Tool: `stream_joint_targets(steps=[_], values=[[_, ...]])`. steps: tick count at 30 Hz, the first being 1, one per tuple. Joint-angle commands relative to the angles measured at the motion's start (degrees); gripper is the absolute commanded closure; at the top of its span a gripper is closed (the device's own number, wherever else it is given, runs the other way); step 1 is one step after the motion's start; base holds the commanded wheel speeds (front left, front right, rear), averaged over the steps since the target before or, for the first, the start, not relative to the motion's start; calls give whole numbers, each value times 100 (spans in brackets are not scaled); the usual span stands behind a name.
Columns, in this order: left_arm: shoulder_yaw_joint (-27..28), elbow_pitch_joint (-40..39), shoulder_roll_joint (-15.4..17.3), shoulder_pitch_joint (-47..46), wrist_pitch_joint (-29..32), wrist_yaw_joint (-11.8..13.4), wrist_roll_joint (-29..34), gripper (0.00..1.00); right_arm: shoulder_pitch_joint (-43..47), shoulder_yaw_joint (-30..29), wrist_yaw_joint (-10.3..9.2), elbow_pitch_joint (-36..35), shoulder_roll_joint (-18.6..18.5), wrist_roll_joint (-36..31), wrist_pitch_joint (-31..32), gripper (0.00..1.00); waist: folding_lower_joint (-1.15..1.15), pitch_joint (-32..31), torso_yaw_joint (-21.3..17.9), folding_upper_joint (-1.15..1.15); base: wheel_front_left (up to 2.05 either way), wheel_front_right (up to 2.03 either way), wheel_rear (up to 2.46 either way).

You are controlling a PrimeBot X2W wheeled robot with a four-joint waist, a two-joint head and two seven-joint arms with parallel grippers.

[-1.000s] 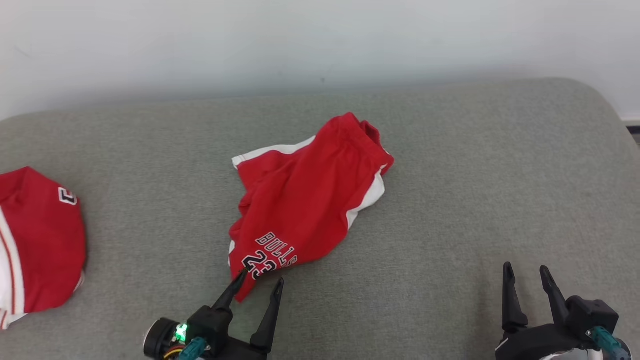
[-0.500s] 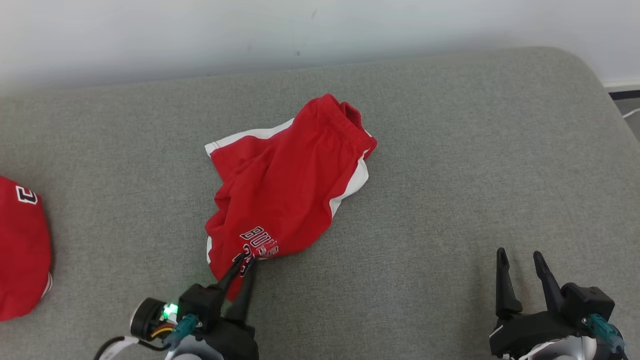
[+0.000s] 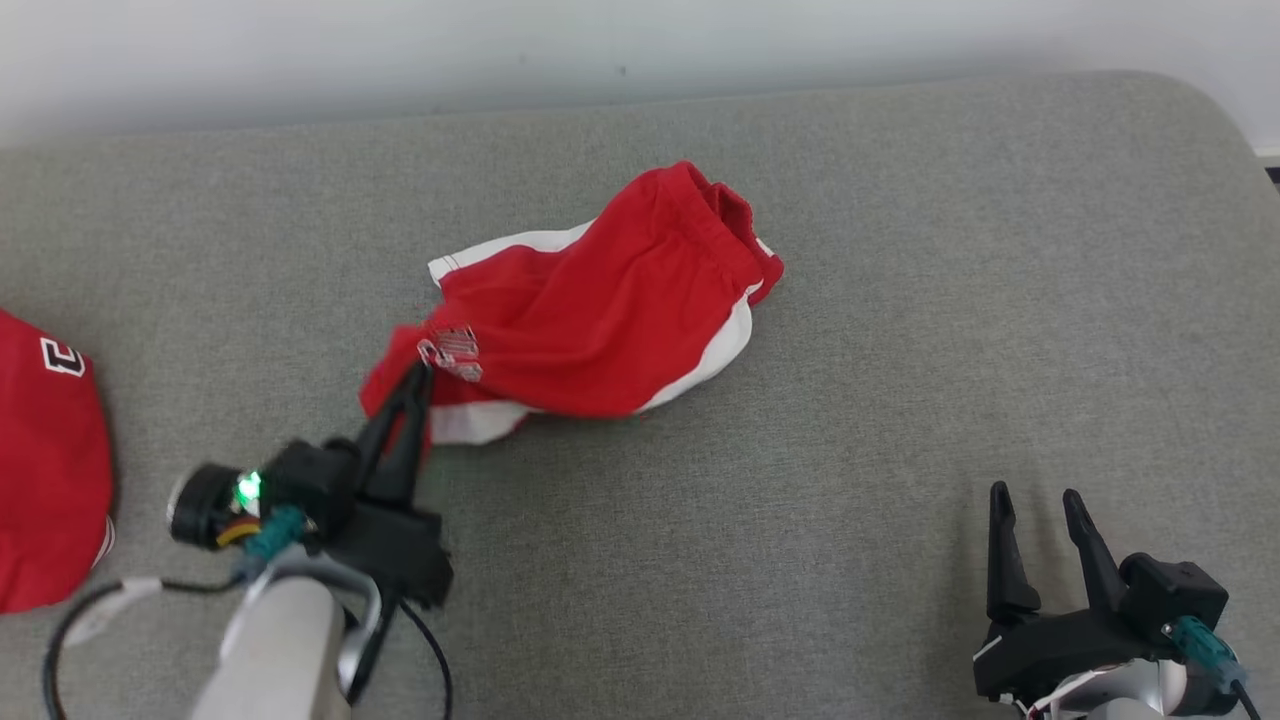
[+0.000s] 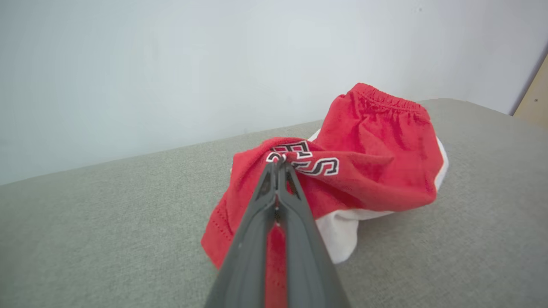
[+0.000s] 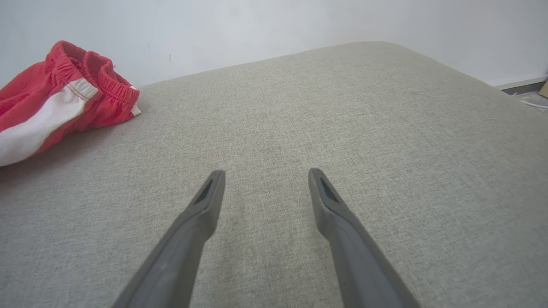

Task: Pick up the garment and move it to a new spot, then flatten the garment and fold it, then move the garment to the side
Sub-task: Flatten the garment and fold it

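At left a red jersey [image 3: 50,470] — on the grey cushion [image 3: 950,300].

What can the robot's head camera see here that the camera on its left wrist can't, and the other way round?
Head camera: the open right gripper at the lower right, well apart from the clothes, and a second red garment at the left edge.

Left wrist camera: a close look at the left gripper, pinched shut on a fold beside the lettering, plus a tan edge at the far right.

Shared: that gripper, the red shorts, the grey cushion and the pale wall.
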Motion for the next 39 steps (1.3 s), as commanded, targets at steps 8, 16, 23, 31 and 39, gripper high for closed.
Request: stream_joint_targets(steps=[8,16,23,31,39], values=[[80,1135,383,-1016,-7,-104,193,100,-240,160,0,22,33,82,-2,0,-1,309,-182,0,0,0,0],[284,2230,726,-1589,-7,70,135,0,-304,126,0,-9,34,135,-2,0,-1,566,-472,0,0,0,0],[503,1793,621,-1286,-6,332,-38,0,-241,54,0,13,41,117,-3,0,-1,508,-357,0,0,0,0],[718,856,395,-552,-6,425,-158,0,-186,95,0,64,35,99,-2,0,-1,176,-46,0,0,0,0],[800,129,33,410,-6,354,-199,0,-21,149,0,129,34,106,-2,0,-1,-247,228,0,0,0,0]])
